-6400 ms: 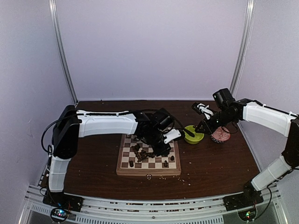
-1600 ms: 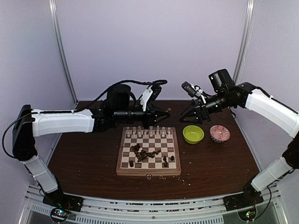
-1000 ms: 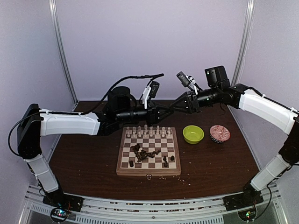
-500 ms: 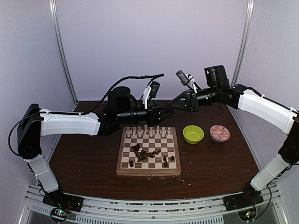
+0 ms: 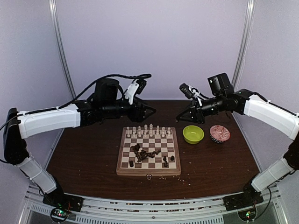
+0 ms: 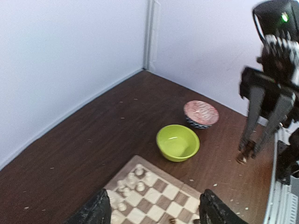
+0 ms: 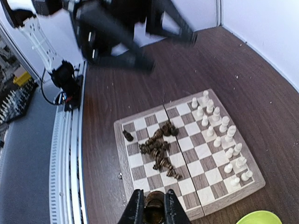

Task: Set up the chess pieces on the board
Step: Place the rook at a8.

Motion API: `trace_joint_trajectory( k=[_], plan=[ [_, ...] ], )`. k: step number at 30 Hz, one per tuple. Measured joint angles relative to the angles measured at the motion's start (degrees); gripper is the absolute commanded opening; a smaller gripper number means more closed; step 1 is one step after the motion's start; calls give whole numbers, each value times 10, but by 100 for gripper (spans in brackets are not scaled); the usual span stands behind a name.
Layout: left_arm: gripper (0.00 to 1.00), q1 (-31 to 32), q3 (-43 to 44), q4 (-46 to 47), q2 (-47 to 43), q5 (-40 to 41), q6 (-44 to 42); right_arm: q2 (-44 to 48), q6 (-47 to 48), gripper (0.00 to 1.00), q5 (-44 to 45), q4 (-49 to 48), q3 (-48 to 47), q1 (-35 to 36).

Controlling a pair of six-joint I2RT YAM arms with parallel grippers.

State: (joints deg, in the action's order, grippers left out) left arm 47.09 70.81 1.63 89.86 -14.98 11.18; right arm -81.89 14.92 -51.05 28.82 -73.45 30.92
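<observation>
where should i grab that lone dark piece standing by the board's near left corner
Take the lone dark piece by its upper body, coming straight down from above. It stands upright with bare squares around it, apart from the heap of dark pieces, so the jaws can likely close on either side without knocking anything. A sideways approach risks tipping it.

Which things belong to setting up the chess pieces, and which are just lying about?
Job: chessboard, cream-white pieces, dark brown pieces heaped mid-board, one dark piece in the right gripper.
Lying about: lime-green bowl, red patterned bowl, pale crumbs.
</observation>
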Motion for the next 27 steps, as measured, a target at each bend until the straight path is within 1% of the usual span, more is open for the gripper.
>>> trace_joint_trajectory(
  k=[3, 7, 10, 14, 18, 27],
  plan=[
    [67, -27, 12, -47, -34, 64, -33, 9, 43, 10, 34, 10, 54, 28],
    [67, -55, 11, -67, -45, 139, -62, -2, 86, 10, 71, 16, 114, 78],
    [67, -62, 0, -74, -47, 169, -73, -12, 106, 10, 85, 12, 143, 108],
    [67, -61, -15, -82, -52, 179, -81, -19, 121, 10, 97, -5, 170, 126],
    [66, -61, -15, -89, -55, 180, -82, -42, 128, 10, 112, -33, 177, 141],
    [66, -61, -15, -92, -62, 172, -82, -61, 132, 10, 137, -78, 188, 147]
  ],
)
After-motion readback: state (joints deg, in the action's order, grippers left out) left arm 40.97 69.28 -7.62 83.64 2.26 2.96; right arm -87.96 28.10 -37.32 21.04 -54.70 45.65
